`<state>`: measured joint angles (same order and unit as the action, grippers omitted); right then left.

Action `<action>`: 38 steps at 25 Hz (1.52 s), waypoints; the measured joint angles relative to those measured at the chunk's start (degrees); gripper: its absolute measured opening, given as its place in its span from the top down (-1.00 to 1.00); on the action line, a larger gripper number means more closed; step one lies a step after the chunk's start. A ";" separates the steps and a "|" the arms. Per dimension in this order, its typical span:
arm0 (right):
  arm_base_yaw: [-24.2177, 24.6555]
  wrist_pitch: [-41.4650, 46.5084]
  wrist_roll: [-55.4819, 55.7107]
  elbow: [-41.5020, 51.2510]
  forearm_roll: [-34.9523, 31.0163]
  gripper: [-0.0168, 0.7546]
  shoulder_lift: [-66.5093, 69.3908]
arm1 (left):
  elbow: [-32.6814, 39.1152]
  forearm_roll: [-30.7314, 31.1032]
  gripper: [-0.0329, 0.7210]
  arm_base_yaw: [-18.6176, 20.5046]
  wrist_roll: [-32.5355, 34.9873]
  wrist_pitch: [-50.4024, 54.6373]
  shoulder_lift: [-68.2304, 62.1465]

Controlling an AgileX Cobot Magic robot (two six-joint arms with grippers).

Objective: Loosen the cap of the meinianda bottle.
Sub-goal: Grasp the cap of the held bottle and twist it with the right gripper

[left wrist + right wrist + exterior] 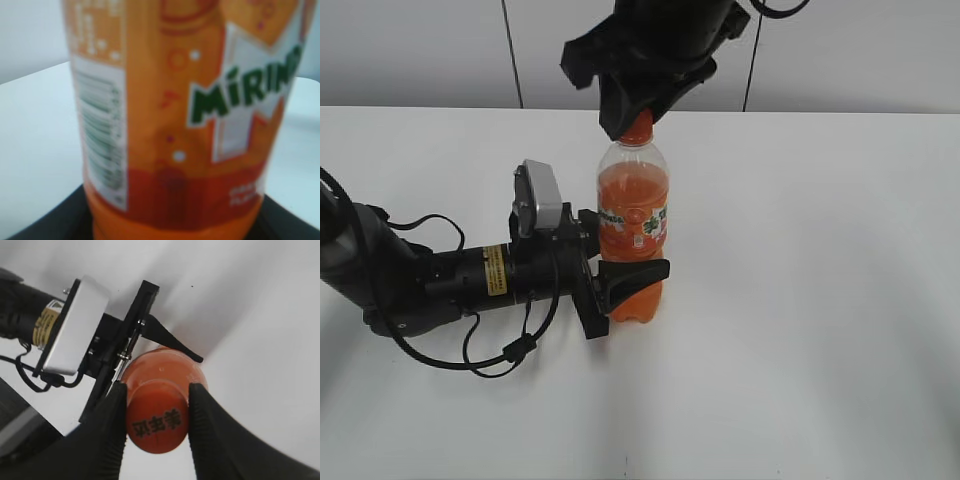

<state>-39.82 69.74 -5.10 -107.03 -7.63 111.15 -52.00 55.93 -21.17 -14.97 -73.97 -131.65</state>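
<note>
The meinianda bottle [633, 225] stands upright on the white table, full of orange liquid, with an orange, white and green label. My left gripper [625, 283] is shut on the bottle's lower body from the left. The label fills the left wrist view [180, 115]. The orange cap [638, 127] with a dark printed mark sits on the neck. My right gripper [630, 115] comes from above and is shut on the cap. In the right wrist view the cap [157, 422] sits pressed between the two black fingers of that gripper [156, 415].
The white table [820, 300] stretches around the bottle. The left arm with its wrist camera [542, 200] and cables lies along the table at the left. A grey panelled wall stands behind.
</note>
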 joint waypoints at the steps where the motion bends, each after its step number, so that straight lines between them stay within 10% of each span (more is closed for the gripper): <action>1: 0.06 0.00 -4.19 0.00 -0.39 0.23 0.00 | 0.00 0.00 -0.14 0.00 0.00 0.00 0.00; 27: 0.06 0.96 -75.26 0.00 -2.91 0.24 -0.17 | 0.05 -0.17 -0.13 -0.35 0.46 0.00 -0.07; 38: 0.06 1.09 -78.98 0.00 -2.80 0.24 -0.25 | 0.05 -0.27 -0.13 -0.39 0.52 0.00 -0.09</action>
<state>-39.77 70.84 -84.09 -107.03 -10.43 110.90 -51.95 55.66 -21.56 -14.45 -73.97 -131.74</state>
